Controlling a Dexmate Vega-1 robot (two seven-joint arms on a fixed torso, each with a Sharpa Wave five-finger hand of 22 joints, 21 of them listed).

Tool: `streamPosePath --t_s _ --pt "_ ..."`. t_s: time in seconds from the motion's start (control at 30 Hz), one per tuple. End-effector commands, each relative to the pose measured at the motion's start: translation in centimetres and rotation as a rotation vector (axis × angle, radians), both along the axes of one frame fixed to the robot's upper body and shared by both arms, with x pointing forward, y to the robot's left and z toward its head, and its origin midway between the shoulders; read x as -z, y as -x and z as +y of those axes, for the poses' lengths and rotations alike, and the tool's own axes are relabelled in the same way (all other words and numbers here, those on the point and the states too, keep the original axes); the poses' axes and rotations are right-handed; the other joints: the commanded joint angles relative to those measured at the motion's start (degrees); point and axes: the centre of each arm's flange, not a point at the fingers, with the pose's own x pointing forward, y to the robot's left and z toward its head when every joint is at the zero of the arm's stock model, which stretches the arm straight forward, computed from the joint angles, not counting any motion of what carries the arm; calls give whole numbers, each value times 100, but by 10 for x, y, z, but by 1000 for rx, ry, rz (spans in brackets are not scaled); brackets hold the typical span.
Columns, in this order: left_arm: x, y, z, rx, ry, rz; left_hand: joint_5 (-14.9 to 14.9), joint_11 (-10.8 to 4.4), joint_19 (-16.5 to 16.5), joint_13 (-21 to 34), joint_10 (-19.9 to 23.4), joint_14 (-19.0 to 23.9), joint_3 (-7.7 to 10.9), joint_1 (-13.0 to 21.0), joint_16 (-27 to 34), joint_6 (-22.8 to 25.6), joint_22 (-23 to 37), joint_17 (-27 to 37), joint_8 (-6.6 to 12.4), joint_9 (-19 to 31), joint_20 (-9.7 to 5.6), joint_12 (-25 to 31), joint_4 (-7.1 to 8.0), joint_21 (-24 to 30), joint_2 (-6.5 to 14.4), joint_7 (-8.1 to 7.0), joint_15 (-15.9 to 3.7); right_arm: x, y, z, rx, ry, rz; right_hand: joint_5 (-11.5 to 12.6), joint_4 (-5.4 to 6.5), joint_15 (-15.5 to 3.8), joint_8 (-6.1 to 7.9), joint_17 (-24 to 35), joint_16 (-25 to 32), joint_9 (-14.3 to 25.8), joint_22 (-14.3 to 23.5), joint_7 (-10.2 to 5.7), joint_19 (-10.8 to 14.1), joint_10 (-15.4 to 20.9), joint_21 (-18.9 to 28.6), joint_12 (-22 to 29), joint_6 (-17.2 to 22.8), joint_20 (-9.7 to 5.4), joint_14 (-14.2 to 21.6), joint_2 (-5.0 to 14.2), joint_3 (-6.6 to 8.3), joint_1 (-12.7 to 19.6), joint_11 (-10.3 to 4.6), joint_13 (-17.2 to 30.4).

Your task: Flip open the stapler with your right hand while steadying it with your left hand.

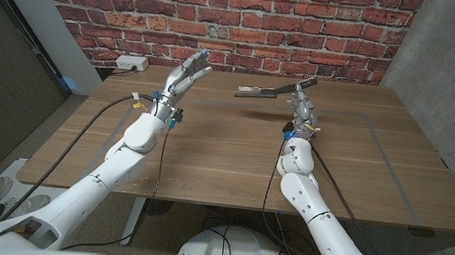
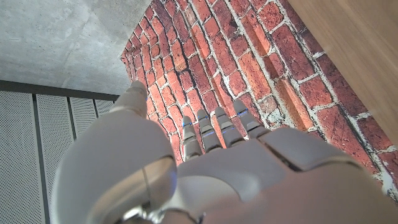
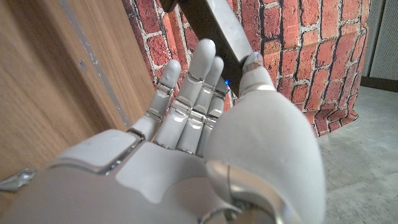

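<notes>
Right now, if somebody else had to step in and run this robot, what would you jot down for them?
Left hand: raised above the table, fingers apart, holding nothing.
Right hand: raised too, holding the stapler off the table; the stapler juts toward the left hand.
Done: stapler lifted, and it looks already flipped open, its thin arms spread into a long line.
Left: the left hand is not steadying it; check it is fully open, then set it down.
</notes>
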Motion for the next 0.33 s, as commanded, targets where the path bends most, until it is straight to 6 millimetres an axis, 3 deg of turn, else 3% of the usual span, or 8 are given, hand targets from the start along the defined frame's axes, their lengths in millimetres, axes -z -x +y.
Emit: streamPosePath --t_s 0.03,0.33 --pt "6 -6 18 18 -36 32 60 2 -91 -7 -85 -79 -9 -71 27 -80 10 -2 13 8 15 18 27 -45 9 45 -456 -4 6 10 52 56 -2 50 4 -149 37 35 -19 114 1 -390 -25 861 45 -28 556 -636 28 384 -24 313 -443 22" --pt "16 -21 27 44 -6 78 62 23 -186 -28 -187 -178 -34 -129 39 -242 12 -30 8 8 33 35 64 -90 43 120 -419 -12 12 19 63 75 -22 50 6 -149 30 41 -42 116 -24 -394 -48 872 73 -46 566 -640 21 383 -28 310 -458 26"
